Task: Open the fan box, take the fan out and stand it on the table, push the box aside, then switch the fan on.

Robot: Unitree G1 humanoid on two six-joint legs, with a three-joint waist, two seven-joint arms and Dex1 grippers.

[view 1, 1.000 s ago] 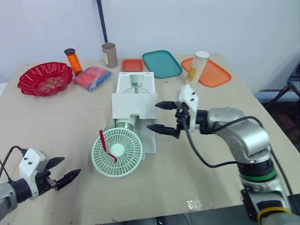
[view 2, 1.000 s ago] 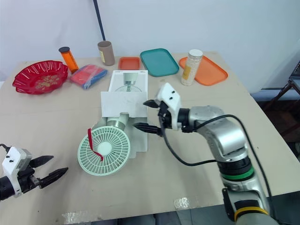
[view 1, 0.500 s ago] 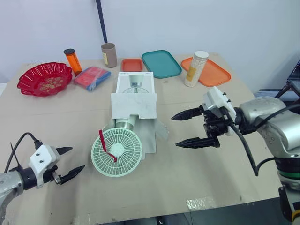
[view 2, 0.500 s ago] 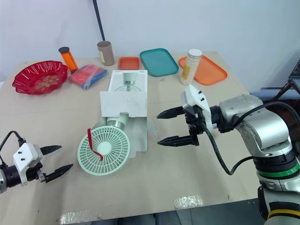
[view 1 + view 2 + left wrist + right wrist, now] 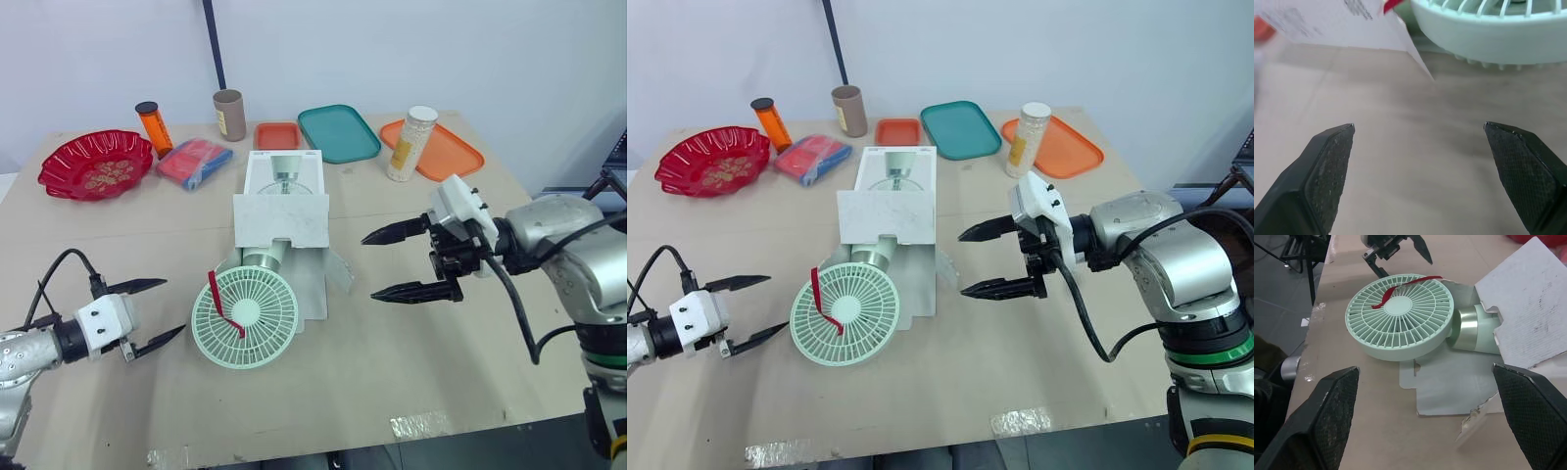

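Table (image 5: pixel 392 377), fan box (image 5: pixel 281 217), teal tray (image 5: pixel 338 133), red bowl (image 5: pixel 95 164)

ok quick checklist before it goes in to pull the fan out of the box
1. Left gripper open and empty: ok.
2. Right gripper open and empty: ok.
3. Left gripper lined up on the fan: ok, the grille rim lies just ahead of it in the left wrist view.
4. Box opened: ok, its front end is open.
5. Fan out of the box: not ok, only the head sticks out and the body runs under the box's top.
6. Fan standing upright: not ok, it lies with the grille facing up.
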